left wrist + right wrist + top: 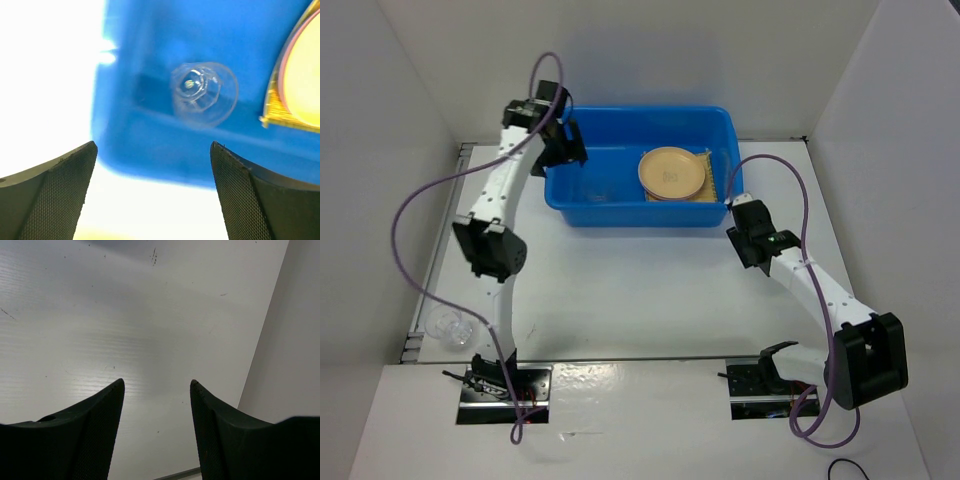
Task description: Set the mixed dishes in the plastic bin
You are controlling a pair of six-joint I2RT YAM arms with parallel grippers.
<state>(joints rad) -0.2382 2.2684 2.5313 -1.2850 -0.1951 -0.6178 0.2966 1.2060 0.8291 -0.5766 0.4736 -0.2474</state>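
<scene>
White table (620, 290); yellow-tan plate (672, 172), mat (713, 186), clear cup (202, 92) lie in blue bin (620, 212). Left gripper (152, 150) and right gripper (156, 385) gape empty. Risk: left arm clips the rim when retreating and drags the bin.

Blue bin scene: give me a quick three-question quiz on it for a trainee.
1. True or false: the left gripper is shut on the clear cup.
2. What tops the stack in the blue bin? A pink plate, B yellow-tan plate, C bamboo mat.
3. Fill in: the right gripper holds ____.
Key: 1 false, it is open and the cup lies in the bin; 2 B; 3 nothing.
</scene>
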